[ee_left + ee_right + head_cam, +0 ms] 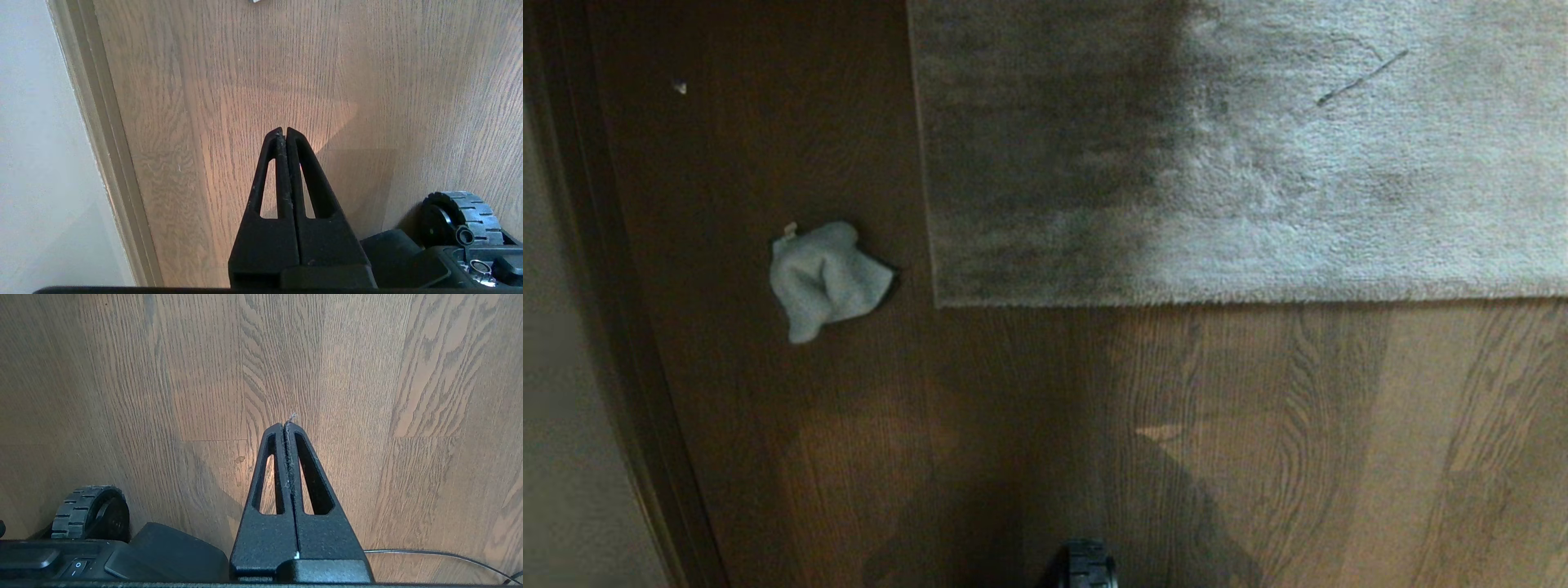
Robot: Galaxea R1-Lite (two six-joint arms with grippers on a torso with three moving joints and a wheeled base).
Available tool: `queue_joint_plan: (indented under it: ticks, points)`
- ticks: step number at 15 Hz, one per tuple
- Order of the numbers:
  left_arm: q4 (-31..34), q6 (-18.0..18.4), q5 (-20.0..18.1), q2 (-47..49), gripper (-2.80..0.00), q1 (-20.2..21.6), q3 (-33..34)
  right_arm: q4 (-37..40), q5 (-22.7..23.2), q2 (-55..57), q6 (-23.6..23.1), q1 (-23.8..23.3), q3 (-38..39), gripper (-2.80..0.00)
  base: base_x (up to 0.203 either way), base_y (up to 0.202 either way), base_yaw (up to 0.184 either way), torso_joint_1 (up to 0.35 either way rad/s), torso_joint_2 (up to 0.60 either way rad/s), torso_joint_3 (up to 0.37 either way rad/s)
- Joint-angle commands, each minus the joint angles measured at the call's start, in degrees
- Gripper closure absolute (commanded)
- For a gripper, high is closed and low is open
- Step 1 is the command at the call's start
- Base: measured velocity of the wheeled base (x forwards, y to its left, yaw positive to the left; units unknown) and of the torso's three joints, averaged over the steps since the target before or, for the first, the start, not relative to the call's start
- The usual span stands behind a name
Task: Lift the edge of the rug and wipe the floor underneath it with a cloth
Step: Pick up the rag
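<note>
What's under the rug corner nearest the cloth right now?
The rug edge lies flat on the floor, so whatever is beneath stays covered. Only bare planks show around it, with the cloth lying apart on them.

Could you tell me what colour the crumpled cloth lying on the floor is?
Pale grey-white with a bluish tint; the cloth shows best in the head view.

Rug flat, cloth loose on bare floor

The rug edge (pixel 1241 296) lies flat, grey and shaggy, its square corner (pixel 937 302) down on the brown wood-grain floor (pixel 1258 441); the cloth (pixel 825 280), pale bluish grey, sits crumpled on the floor near that corner, on its left, apart from it
</note>
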Motion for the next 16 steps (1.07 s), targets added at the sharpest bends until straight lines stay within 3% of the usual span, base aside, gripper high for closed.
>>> queue_joint_plan:
  ticks: [1, 16]
  points:
    - [0.0, 0.0, 0.0, 0.0, 0.00, -0.1, 0.0, 0.0, 0.0, 0.0, 0.0, 0.0, 0.0, 0.00, 0.000, 0.000, 0.000, 0.000, 0.00, 0.000]
    - [0.1, -0.4, 0.1, 0.0, 0.00, 0.0, -0.1, 0.0, 0.0, 0.0, 0.0, 0.0, 0.0, 0.00, 0.000, 0.000, 0.000, 0.000, 0.00, 0.000]
